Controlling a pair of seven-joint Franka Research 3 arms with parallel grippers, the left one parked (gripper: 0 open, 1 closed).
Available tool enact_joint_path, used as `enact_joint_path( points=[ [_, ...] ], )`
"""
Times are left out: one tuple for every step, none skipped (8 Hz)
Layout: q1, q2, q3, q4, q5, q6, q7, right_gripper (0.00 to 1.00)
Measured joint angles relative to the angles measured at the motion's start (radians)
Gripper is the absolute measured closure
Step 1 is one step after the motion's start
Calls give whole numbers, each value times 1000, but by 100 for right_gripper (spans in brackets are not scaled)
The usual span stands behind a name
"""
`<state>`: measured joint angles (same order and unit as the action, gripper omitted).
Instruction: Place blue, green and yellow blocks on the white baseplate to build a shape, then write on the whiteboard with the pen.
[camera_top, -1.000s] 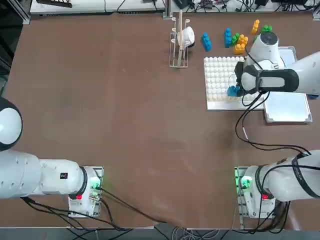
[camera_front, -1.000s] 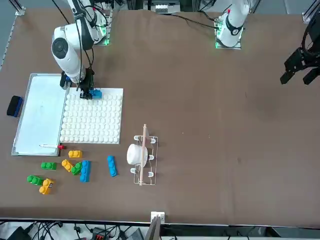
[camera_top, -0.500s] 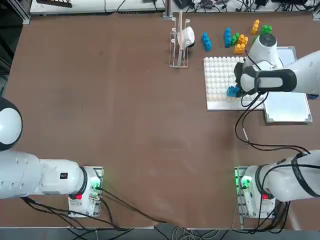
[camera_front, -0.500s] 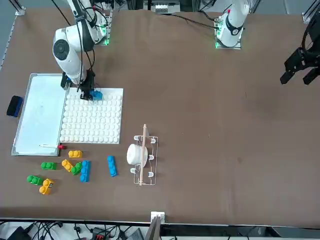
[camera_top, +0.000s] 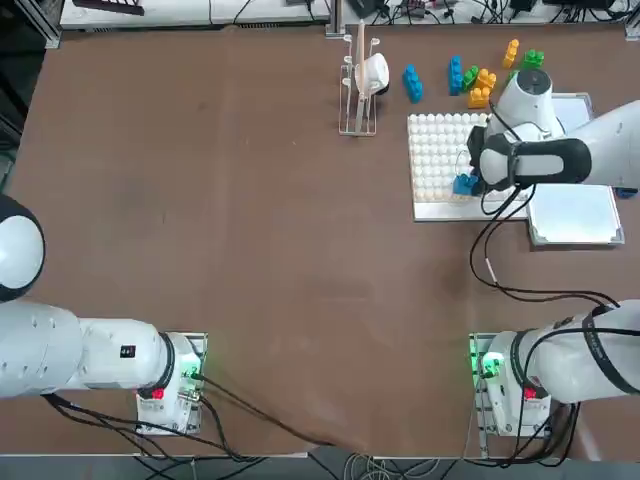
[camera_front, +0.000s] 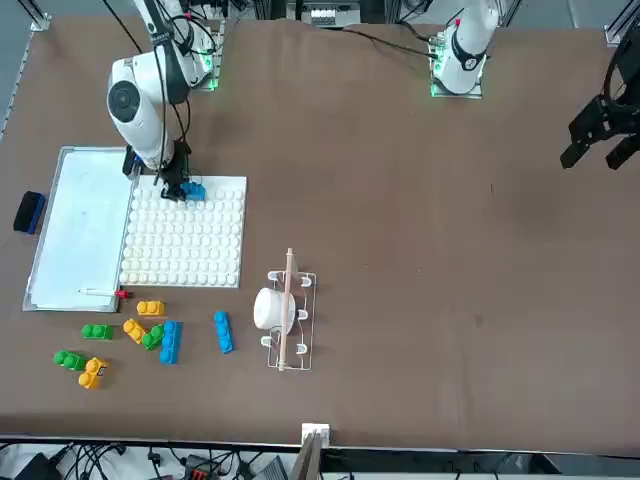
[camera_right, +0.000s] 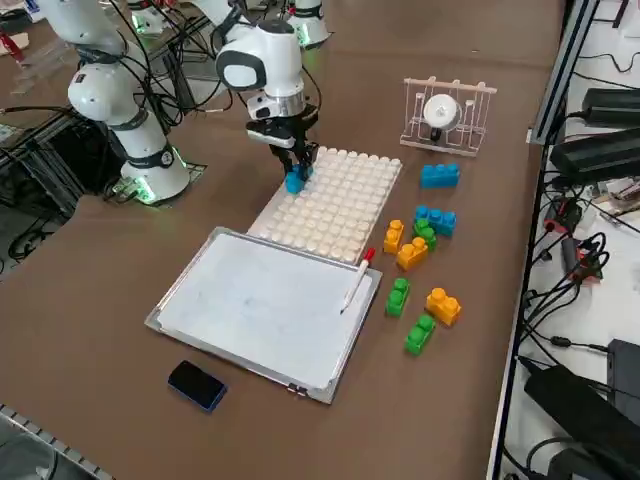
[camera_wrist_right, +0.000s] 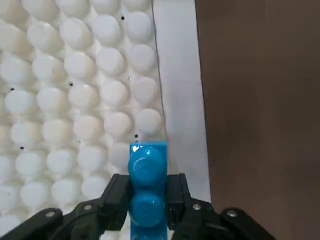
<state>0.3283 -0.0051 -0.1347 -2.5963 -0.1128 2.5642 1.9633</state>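
My right gripper (camera_top: 467, 183) (camera_front: 184, 189) (camera_right: 296, 174) (camera_wrist_right: 148, 202) is shut on a blue block (camera_wrist_right: 148, 172) (camera_right: 294, 182). It holds the block at the robot-side edge row of the white baseplate (camera_top: 438, 150) (camera_front: 190, 240) (camera_right: 340, 205) (camera_wrist_right: 75, 100). I cannot tell whether the block is seated on the studs. The whiteboard (camera_front: 80, 225) (camera_right: 260, 300) (camera_top: 575, 212) lies beside the plate, with the pen (camera_front: 100, 293) (camera_right: 357, 281) on its far edge. Loose blue (camera_front: 222, 331), green (camera_front: 97, 331) and yellow (camera_front: 150, 308) blocks lie beyond the plate.
A small rack with a white cup (camera_top: 362, 78) (camera_front: 282, 310) (camera_right: 443, 112) stands left of the loose blocks. A dark eraser (camera_front: 29, 212) (camera_right: 197, 384) lies on the table outside the whiteboard. Cables (camera_top: 520, 290) trail from the right arm across the table.
The right gripper with the blue block is still at the baseplate's near edge. Nothing has moved.
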Motion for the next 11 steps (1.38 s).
enact_joint_path(
  points=[
    [0, 1, 0, -1, 0, 0, 0, 60],
    [1, 1, 0, -2, -2, 2, 0, 60],
    [2, 1, 0, -3, -3, 2, 0, 60],
    [2, 1, 1, -3, -3, 3, 0, 60],
    [2, 2, 1, -3, -6, 5, 0, 60],
    [3, 6, 1, -3, -17, 8, 0, 60],
    [3, 12, 1, -4, -31, 12, 0, 60],
    [2, 16, 1, -5, -39, 15, 0, 60],
    [2, 18, 1, -5, -44, 16, 0, 60],
    [2, 19, 1, -5, -44, 17, 0, 60],
    [3, 20, 2, -5, -45, 18, 0, 60]
  ],
)
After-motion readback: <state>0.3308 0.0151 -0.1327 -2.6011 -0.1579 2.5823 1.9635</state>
